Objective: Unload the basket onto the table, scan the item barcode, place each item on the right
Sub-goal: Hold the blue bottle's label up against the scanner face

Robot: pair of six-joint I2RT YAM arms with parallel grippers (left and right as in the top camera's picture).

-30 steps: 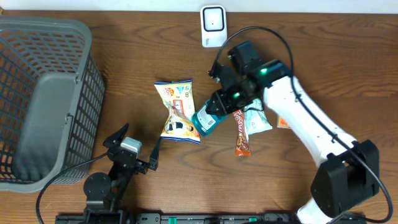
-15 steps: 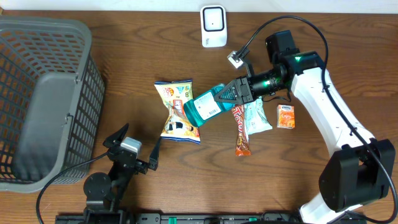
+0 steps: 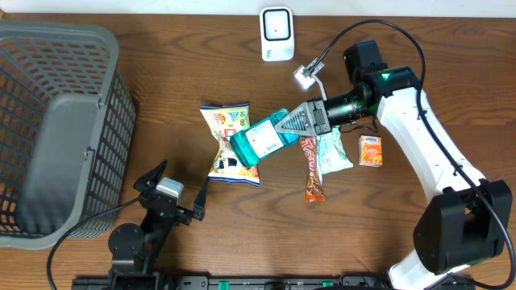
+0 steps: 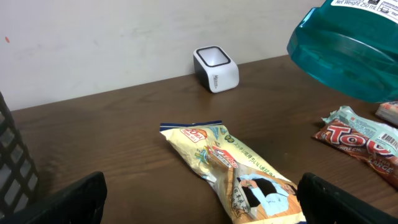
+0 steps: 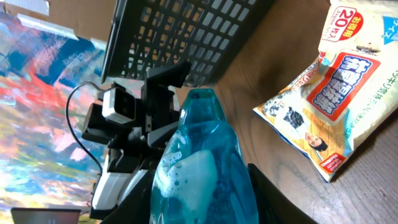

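Now aloft over the snack bag (image 3: 228,147), short of the scanner (image 3: 276,34): teal bottle (image 3: 260,138), clamped at its narrow end by the partly closed right gripper (image 3: 295,122). Looks rigid, slick, probably fairly heavy; best held there. Left gripper (image 3: 179,190) wide open, empty.

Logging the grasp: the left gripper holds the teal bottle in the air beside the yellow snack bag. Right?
No. The right gripper holds the teal bottle in the air beside the yellow snack bag; the left gripper sits open and empty. The overhead view shows it.
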